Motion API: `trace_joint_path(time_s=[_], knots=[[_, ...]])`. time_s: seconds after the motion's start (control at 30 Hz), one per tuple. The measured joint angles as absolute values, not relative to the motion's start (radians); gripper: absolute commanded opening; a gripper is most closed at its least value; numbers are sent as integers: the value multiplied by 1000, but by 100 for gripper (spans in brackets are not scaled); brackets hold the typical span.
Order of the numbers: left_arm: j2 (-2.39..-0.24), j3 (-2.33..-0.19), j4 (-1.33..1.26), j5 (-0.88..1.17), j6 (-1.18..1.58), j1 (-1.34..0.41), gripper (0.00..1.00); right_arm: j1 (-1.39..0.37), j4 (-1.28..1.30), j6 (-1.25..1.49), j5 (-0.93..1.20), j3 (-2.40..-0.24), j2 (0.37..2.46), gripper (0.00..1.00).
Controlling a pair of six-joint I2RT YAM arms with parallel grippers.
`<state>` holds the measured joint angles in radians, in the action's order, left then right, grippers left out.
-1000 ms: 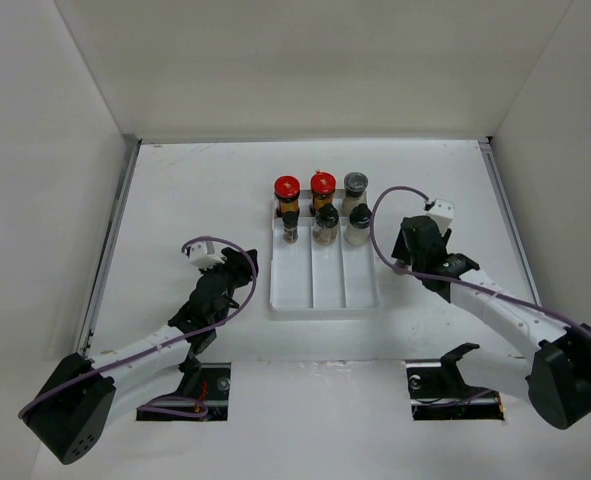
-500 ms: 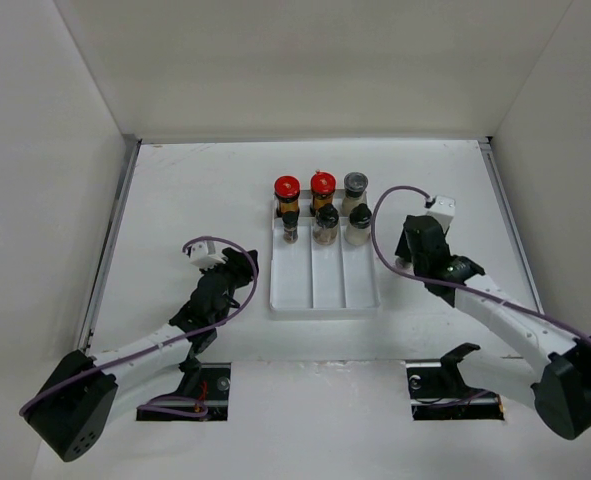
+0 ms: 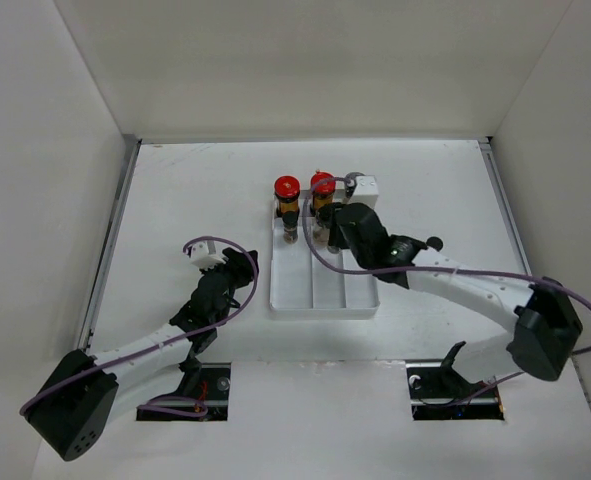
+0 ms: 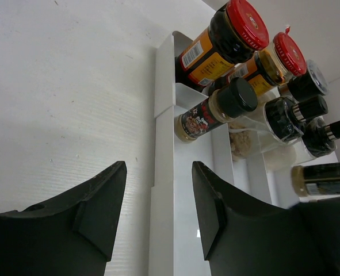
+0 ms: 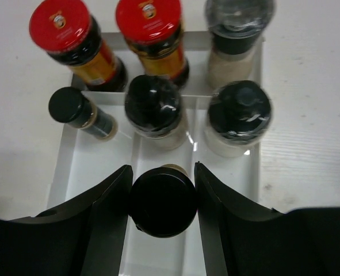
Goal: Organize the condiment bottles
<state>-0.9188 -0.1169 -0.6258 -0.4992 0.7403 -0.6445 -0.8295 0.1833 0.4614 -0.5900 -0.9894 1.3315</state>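
White plastic tray (image 3: 320, 312): three long channels; it lies on the white desk (image 3: 195, 190) between the two arms, with six standing bottles crowded at its far end and another black-capped one on the desk to its right.
Red-capped pair: two glass bottles with red screw caps and yellow-and-dark labels (image 5: 60, 23) (image 5: 148, 17) stand upright side by side at the far end of the left and middle channels.
Grey-capped bottle (image 5: 239, 17): clear, with pale contents, upright at the far end of the right channel, just beside the second red cap.
Second row: a slim black-capped shaker (image 5: 66, 105) stands in the left channel, a wider clear black-capped shaker (image 5: 152, 105) in the middle one, and a black-capped shaker with pale contents (image 5: 239, 111) in the right one. Each is just in front of its rear neighbour.
Right tool (image 5: 162, 172): clenched on a dark-labelled black-capped bottle (image 5: 162, 201), with one finger pressed against each side of the cap.
Held bottle's place: over the middle channel, just on the near side of the second row. Whether its base touches the tray floor cannot be told.
Right arm: stretched across from the right, with its wrist above the tray's far half.
Left tool (image 4: 158, 167): released, with its fingers spread and nothing between them. It is low over the desk just left of the tray and points along the tray's left wall toward the bottles.
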Motion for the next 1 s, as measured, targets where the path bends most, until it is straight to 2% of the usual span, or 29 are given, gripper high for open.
trace_joint_path(time_s=[0.23, 0.53, 0.77, 0.87, 1.0], knots=[[-892, -117, -625, -497, 741, -641, 47, -854, 137, 439, -568, -1046, 1524, 45], [-890, -117, -625, -496, 740, -641, 47, -854, 101, 440, -547, -1046, 1624, 53], [-887, -117, -625, -496, 740, -641, 47, -853, 88, 455, -539, -1045, 1626, 77], [-887, -117, -625, -496, 740, -640, 47, -854, 88, 455, -539, -1040, 1614, 81], [-887, -117, -625, -496, 740, -640, 47, -852, 93, 454, -539, -1002, 1516, 80]])
